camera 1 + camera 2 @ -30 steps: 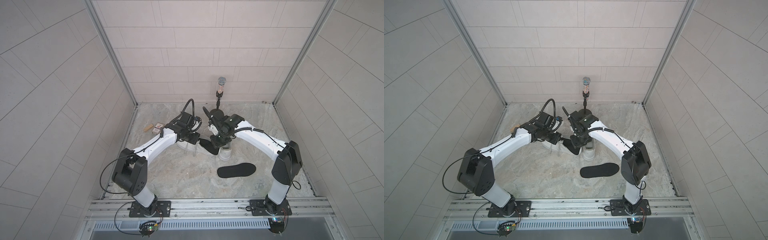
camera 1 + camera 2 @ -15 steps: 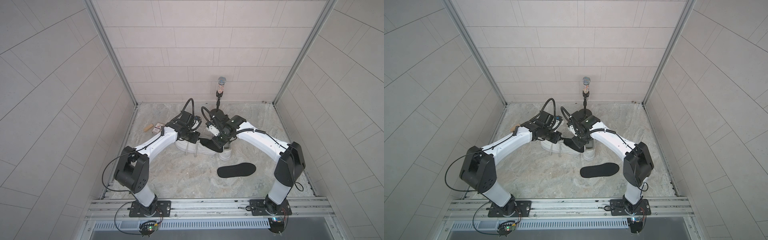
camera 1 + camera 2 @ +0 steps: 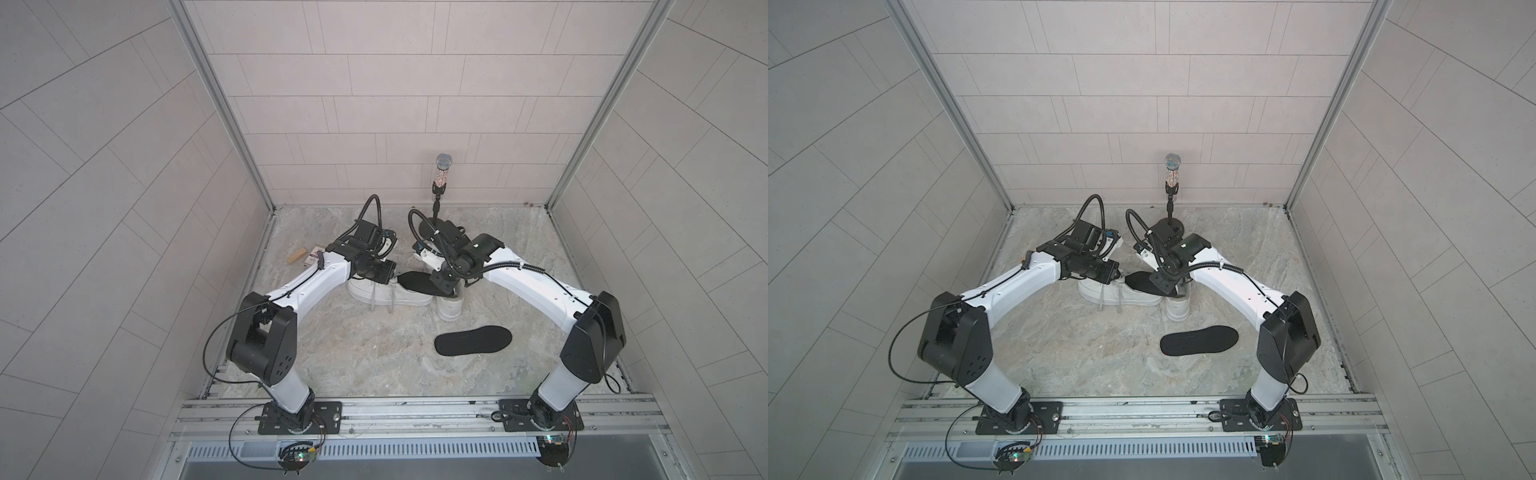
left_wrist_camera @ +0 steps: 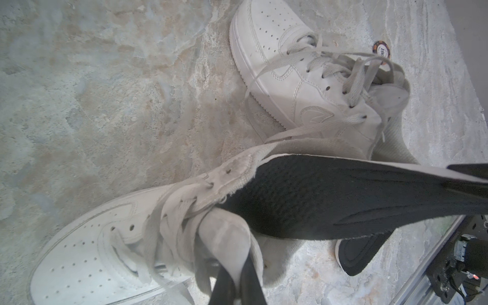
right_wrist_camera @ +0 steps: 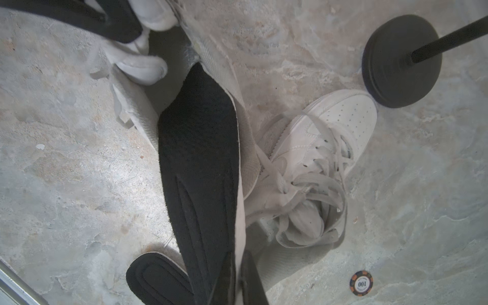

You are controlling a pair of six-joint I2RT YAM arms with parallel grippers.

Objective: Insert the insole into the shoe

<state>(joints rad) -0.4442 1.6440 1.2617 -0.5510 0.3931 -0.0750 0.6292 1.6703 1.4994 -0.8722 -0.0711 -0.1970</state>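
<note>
A white sneaker, the shoe (image 3: pixel 386 293) (image 3: pixel 1121 293) (image 4: pixel 92 250) (image 5: pixel 134 105), lies on the stone floor in both top views. My left gripper (image 3: pixel 388 274) (image 4: pixel 236 261) is shut on its grey tongue (image 4: pixel 224 237) and holds it back. My right gripper (image 3: pixel 440 282) (image 5: pixel 238 254) is shut on the heel end of a black insole (image 3: pixel 415 280) (image 3: pixel 1142 280) (image 4: pixel 317 195) (image 5: pixel 200 158). The insole slants down, and its front end sits inside the shoe's opening.
A second white sneaker (image 3: pixel 449 307) (image 4: pixel 290 66) (image 5: pixel 330 132) stands right beside the shoe. Another black insole (image 3: pixel 473 340) (image 3: pixel 1200 340) lies nearer the front. A microphone stand (image 3: pixel 441 174) (image 5: pixel 398 60) rises at the back wall. A poker chip (image 5: pixel 361 282) and a wooden block (image 3: pixel 297 255) lie on the floor.
My right gripper has carried the heel end of the insole rightward, and its front end has gone into the shoe's opening. The left arm has shifted slightly while keeping its grip on the tongue.
</note>
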